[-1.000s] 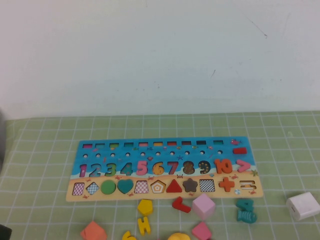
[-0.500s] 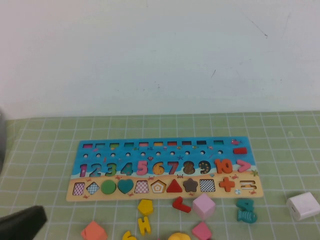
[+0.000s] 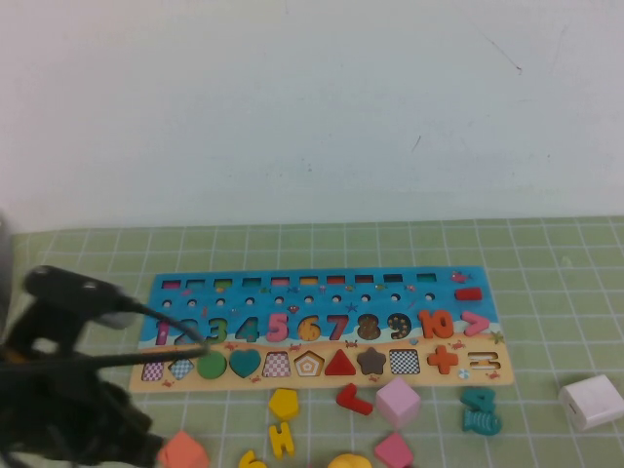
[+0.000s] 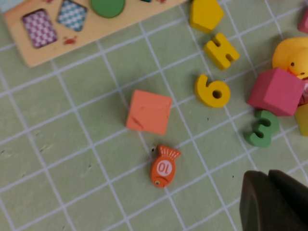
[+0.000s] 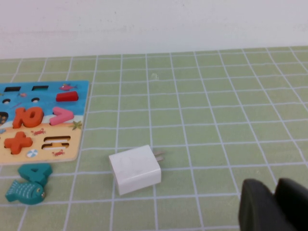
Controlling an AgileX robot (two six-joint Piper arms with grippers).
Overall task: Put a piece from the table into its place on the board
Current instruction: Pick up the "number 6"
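The yellow numeral 6 (image 4: 211,91) lies flat on the green grid table (image 4: 72,159), below the board's (image 3: 322,283) lower strip; in the high view only its top (image 3: 252,458) shows at the bottom edge. The board's 6 place (image 3: 309,327) shows a patterned cut-out. My left gripper (image 4: 267,175) hovers over the table a short way from the 6, fingers together and empty. My left arm (image 3: 78,390) fills the lower left of the high view. My right gripper (image 5: 275,185) is shut and empty, well above the mat on the right, out of the high view.
Around the 6 lie an orange square block (image 4: 149,111), an orange fish (image 4: 163,166), a yellow pentagon (image 4: 206,13), a yellow ladder-like piece (image 4: 221,50), a pink cube (image 4: 276,91) and a green 3 (image 4: 262,129). A white charger (image 5: 134,169) sits right of the board.
My left arm has come into the high view from the lower left and moved over the table beside the board's left end. The pieces have not moved.
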